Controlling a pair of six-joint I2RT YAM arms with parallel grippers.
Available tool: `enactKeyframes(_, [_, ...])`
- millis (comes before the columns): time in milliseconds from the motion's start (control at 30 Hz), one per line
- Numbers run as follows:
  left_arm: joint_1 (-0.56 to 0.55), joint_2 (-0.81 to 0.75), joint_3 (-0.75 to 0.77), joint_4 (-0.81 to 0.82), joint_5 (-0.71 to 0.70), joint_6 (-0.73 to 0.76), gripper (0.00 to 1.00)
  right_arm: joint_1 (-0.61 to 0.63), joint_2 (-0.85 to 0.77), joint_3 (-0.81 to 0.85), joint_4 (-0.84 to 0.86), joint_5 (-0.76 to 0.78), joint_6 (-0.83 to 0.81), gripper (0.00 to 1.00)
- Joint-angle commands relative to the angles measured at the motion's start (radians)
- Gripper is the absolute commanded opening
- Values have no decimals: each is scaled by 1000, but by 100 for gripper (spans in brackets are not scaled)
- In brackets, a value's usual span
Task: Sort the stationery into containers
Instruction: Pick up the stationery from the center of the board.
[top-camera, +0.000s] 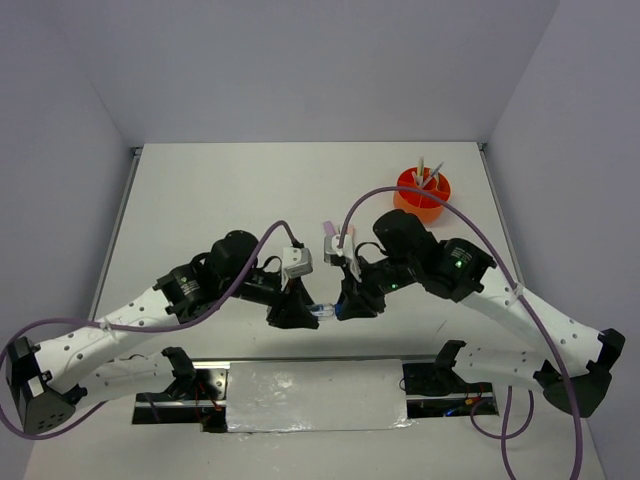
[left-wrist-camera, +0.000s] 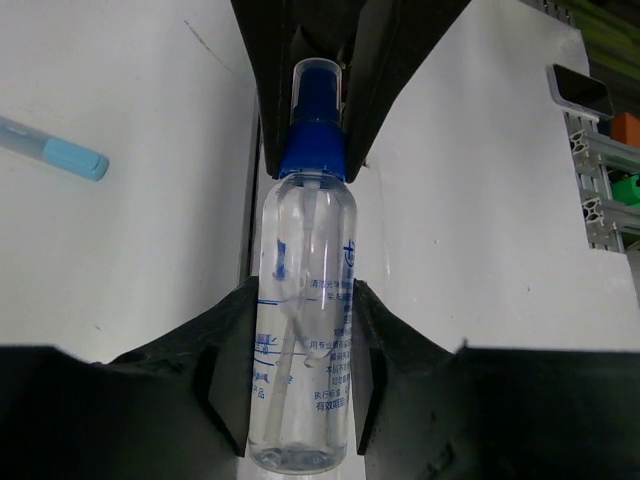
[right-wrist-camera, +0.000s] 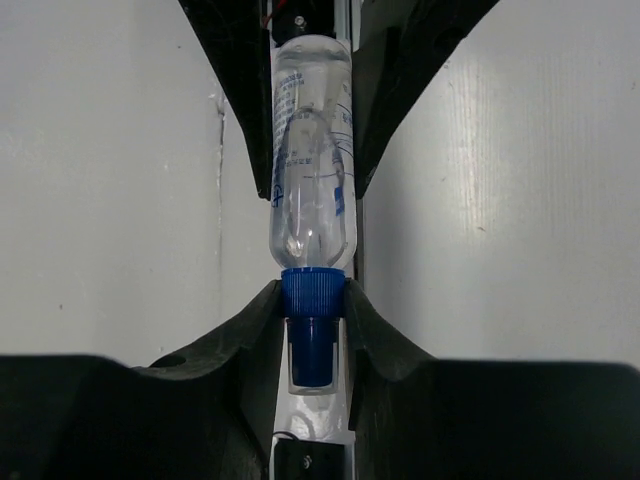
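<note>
While left claw (left-wrist-camera: 303, 335) clenches the bottle (left-wrist-camera: 305, 230) and right claw (right-wrist-camera: 312, 325) its cap (right-wrist-camera: 313, 292), we see a pen (left-wrist-camera: 58, 150) lying on the counter (left-wrist-camera: 150, 260), orange pot (top-camera: 421, 194) well apart.

A clear spray bottle (left-wrist-camera: 305, 300) is being shown with a blue cap and blue printed lettering. A pale blue pen (left-wrist-camera: 50, 147) is being seen against the white table (left-wrist-camera: 120, 260), an orange pot (top-camera: 420, 205) is being displayed, and purple cables (top-camera: 370, 194) are being shown.

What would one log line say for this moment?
left gripper: shut on spray bottle body; right gripper: shut on cap; orange pot: far right
</note>
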Motion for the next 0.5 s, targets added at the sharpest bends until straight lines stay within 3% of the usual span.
enactKeyframes(0, [3,-18,11,85,28,-6,0,-1,-29,43,42,-58,1,7])
enactKeyframes(33, [1,-24,4,113,28,-15,0,-1,-45,32,68,-74,11,25])
enactKeyframes(100, [1,-63,-19,171,22,-45,0,-2,-72,-39,202,-133,59,32])
enactKeyframes(133, [1,-89,-39,217,13,-52,0,-4,-107,-67,250,-143,83,65])
enactKeyframes(167, [3,-100,-50,236,8,-58,0,-2,-124,-121,346,-147,126,70])
enactKeyframes(233, [0,-126,-71,286,-18,-75,0,-4,-188,-176,457,-125,189,99])
enactKeyframes(300, [1,-141,-96,318,-28,-98,0,-4,-255,-245,638,-44,330,100])
enactKeyframes(400, [1,-181,-162,447,-64,-157,0,-4,-337,-340,859,225,565,100])
enactKeyframes(467, [1,-198,-241,640,-81,-231,0,-5,-398,-447,1055,322,717,97])
